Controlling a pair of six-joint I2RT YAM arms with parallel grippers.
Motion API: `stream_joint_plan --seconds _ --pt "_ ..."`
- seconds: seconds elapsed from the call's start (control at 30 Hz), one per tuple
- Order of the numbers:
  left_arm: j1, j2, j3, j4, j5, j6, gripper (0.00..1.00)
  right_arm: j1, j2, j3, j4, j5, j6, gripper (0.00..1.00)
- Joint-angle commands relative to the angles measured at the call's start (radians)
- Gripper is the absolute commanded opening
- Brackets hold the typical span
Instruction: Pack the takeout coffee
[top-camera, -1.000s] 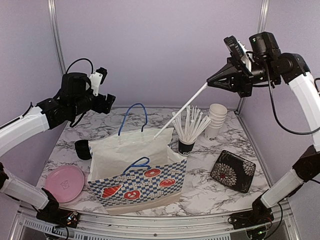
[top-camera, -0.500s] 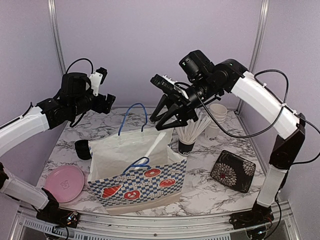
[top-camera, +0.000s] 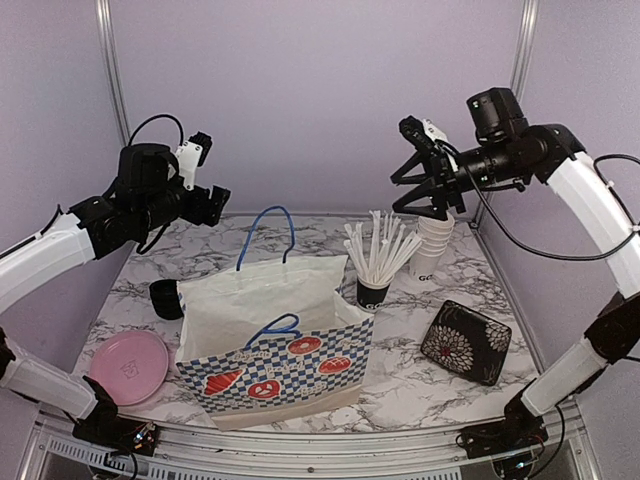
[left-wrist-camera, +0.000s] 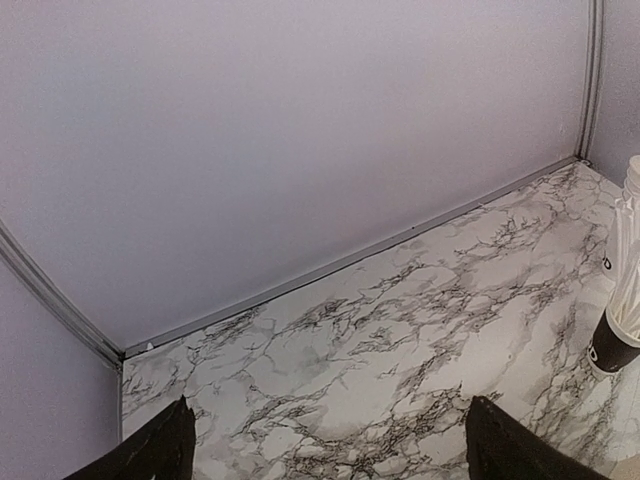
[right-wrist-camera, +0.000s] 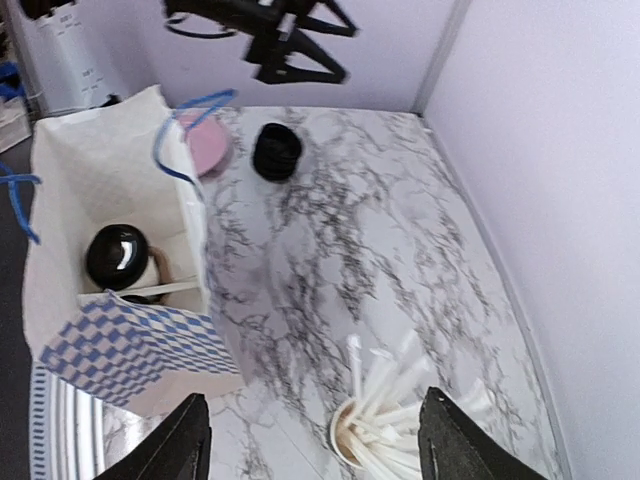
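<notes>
In the right wrist view a takeout coffee cup (right-wrist-camera: 117, 255) with a black lid stands inside the white paper bag (right-wrist-camera: 95, 170), a white straw (right-wrist-camera: 165, 289) lying beside it. A second lid edge shows just below. From above, the bag (top-camera: 270, 340) with blue handles and a checked front hides its contents. My right gripper (top-camera: 425, 190) hangs open and empty high at the back right, above and to the right of the black cup of straws (right-wrist-camera: 385, 425); its jaws (right-wrist-camera: 320, 445) stand wide apart. My left gripper (top-camera: 208, 203) is raised at the back left, also open (left-wrist-camera: 330, 455) with only tabletop between its fingers.
A stack of lidless white paper cups (top-camera: 433, 240) stands at the back right, beside the straw cup (top-camera: 373, 288). A black flowered dish (top-camera: 465, 342) lies front right. A stack of black rings (top-camera: 167, 298) and a pink plate (top-camera: 130, 365) sit left of the bag.
My right gripper swung over the bag with a straw, opened and let it drop inside, then drew back up to the back right. The left arm has stayed still.
</notes>
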Motion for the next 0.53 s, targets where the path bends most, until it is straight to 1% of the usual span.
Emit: stream_joint_plan --seconds 0.0,0.03,0.07,0.1,0.13,0.17,0.27,0.3,0.37,0.43,0.5 --pt "0.006 -0.047 -0.003 0.020 -0.010 -0.026 0.96 -0.135 -0.165 -0.262 0.315 0.229 0.111 0.69" --pt "0.005 -0.053 0.000 0.019 -0.016 -0.038 0.98 -0.156 -0.207 -0.349 0.403 0.288 0.133 0.71" --pt "0.006 -0.056 0.002 0.019 -0.022 -0.049 0.99 -0.169 -0.240 -0.420 0.486 0.361 0.147 0.85" --pt "0.006 -0.055 0.007 0.018 -0.034 -0.065 0.99 -0.176 -0.263 -0.488 0.556 0.434 0.158 0.97" --pt "0.006 -0.056 0.010 0.018 -0.052 -0.084 0.99 -0.182 -0.274 -0.535 0.616 0.524 0.167 0.98" --pt "0.006 -0.055 0.013 0.015 -0.073 -0.101 0.99 -0.190 -0.271 -0.563 0.657 0.577 0.180 0.99" --pt "0.007 -0.044 0.015 0.003 -0.172 -0.138 0.99 -0.208 -0.233 -0.587 0.749 0.694 0.283 0.99" --pt "0.007 -0.037 0.015 -0.001 -0.201 -0.138 0.99 -0.212 -0.221 -0.585 0.763 0.718 0.313 0.99" --pt "0.007 -0.032 0.017 -0.007 -0.231 -0.138 0.99 -0.214 -0.196 -0.577 0.796 0.821 0.377 0.99" --pt "0.007 -0.043 0.003 0.001 -0.236 -0.138 0.99 -0.215 -0.174 -0.559 0.799 0.915 0.399 0.99" --pt "0.007 -0.062 -0.022 0.036 -0.237 -0.113 0.99 -0.225 -0.176 -0.563 0.809 0.948 0.397 0.99"
